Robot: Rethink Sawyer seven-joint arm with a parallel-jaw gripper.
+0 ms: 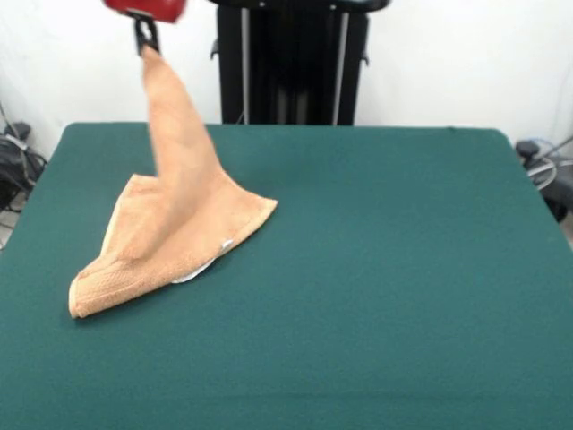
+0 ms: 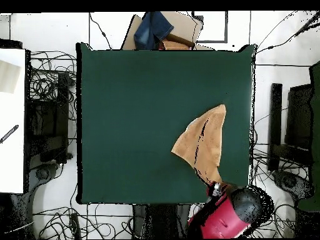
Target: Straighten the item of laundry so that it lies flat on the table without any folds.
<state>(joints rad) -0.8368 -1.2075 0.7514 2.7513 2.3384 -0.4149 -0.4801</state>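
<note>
Towel (image 1: 175,224) pinched by hand (image 1: 146,38); white tag unreadable.

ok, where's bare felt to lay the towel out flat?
Most of the table is bare: everything beside the towel across to the opposite edge, plus the strip in front. Crowded only where the gripper holds a corner up.

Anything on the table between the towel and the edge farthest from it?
Nothing: in the overhead view bare green table runs from the towel to that edge. The front view agrees.
</note>
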